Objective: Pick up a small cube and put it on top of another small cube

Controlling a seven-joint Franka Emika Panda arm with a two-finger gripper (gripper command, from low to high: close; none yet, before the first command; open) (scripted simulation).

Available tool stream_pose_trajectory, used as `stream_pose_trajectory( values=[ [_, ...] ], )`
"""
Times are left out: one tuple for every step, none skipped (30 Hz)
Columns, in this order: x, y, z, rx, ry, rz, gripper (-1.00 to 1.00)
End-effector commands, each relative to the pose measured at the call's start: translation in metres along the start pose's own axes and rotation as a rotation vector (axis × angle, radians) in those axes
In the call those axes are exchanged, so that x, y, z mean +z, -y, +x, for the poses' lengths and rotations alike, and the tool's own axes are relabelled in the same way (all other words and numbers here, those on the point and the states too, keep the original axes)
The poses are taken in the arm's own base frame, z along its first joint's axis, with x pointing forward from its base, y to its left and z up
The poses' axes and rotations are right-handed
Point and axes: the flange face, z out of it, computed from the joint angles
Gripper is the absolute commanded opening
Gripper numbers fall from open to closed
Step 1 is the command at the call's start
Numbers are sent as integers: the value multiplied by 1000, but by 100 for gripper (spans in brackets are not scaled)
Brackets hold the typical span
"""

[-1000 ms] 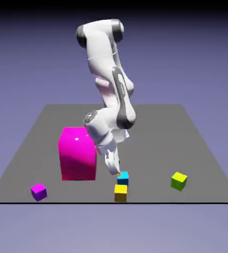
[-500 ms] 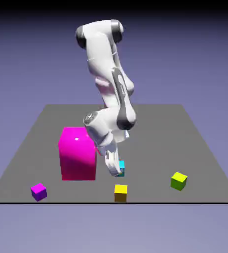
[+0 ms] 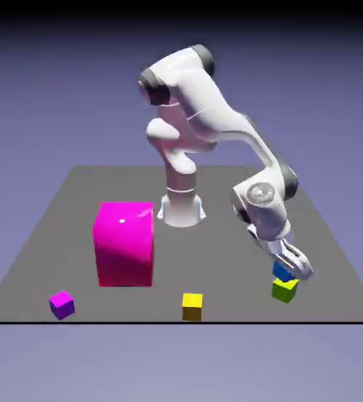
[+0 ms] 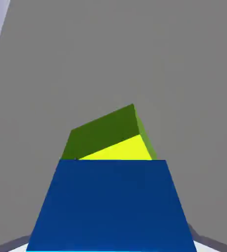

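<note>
Held just above the lime cube [image 3: 284, 290] at the lower right of the exterior view, the blue cube [image 3: 282, 271] is between the jaws, and they grip it. The table [image 3: 67, 228] carries a magenta block [image 3: 123, 243].

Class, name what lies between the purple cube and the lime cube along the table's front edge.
Only the yellow cube lies between purple cube and lime cube, shown in the exterior view.

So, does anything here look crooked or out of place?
Slightly: in the hand view the blue cube between the gripper's fingers is turned relative to the lime cube beneath it, so their edges do not line up. Nothing else stands out.
</note>
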Motion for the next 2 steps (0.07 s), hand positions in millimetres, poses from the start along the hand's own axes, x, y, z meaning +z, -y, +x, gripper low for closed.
stream_pose_trajectory(
  values=[
    [0,0,0,0,0,0,100],
    [-17,0,-2,1,2,0,100]
  ],
)
